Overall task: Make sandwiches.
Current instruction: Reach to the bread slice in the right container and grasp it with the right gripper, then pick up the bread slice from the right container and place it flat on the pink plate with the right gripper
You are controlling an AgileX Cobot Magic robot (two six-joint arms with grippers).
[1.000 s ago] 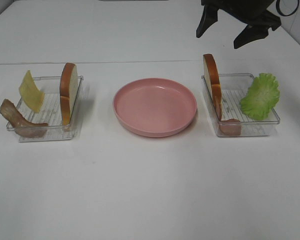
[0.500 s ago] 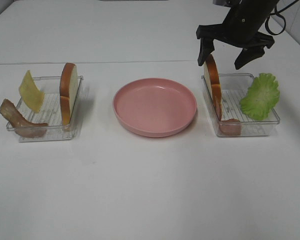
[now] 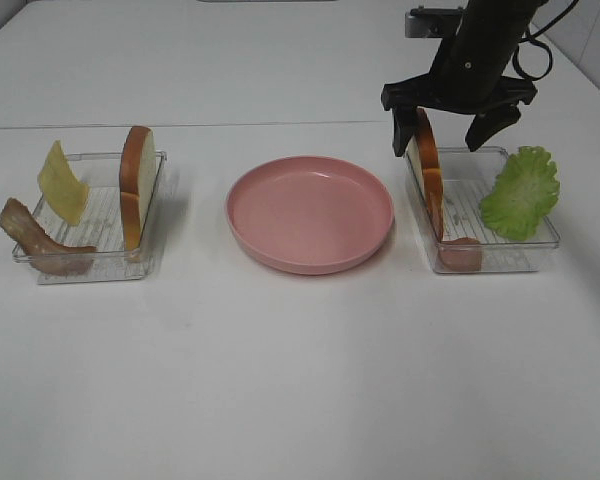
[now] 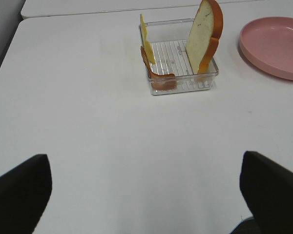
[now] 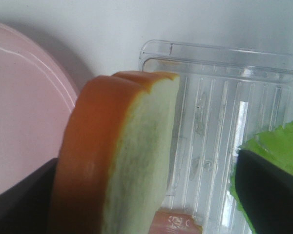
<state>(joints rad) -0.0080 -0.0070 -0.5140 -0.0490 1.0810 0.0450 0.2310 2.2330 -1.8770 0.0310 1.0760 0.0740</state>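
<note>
1. Lowered since earlier, right jaws now straddle the upright bread slice point(image 3: 430, 185) in the right tray point(image 3: 500, 262), spread wide, seemingly not touching, holding nothing.
2. Left jaws gape empty above the tabletop point(image 4: 112, 122).

Right gripper point(image 3: 435, 148), fingers point(image 3: 397, 120) wide apart

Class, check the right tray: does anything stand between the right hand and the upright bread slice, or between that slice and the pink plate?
Nothing visible. The open right hand straddles the bread slice from above; only the tray's low wall lies between slice and pink plate.
</note>
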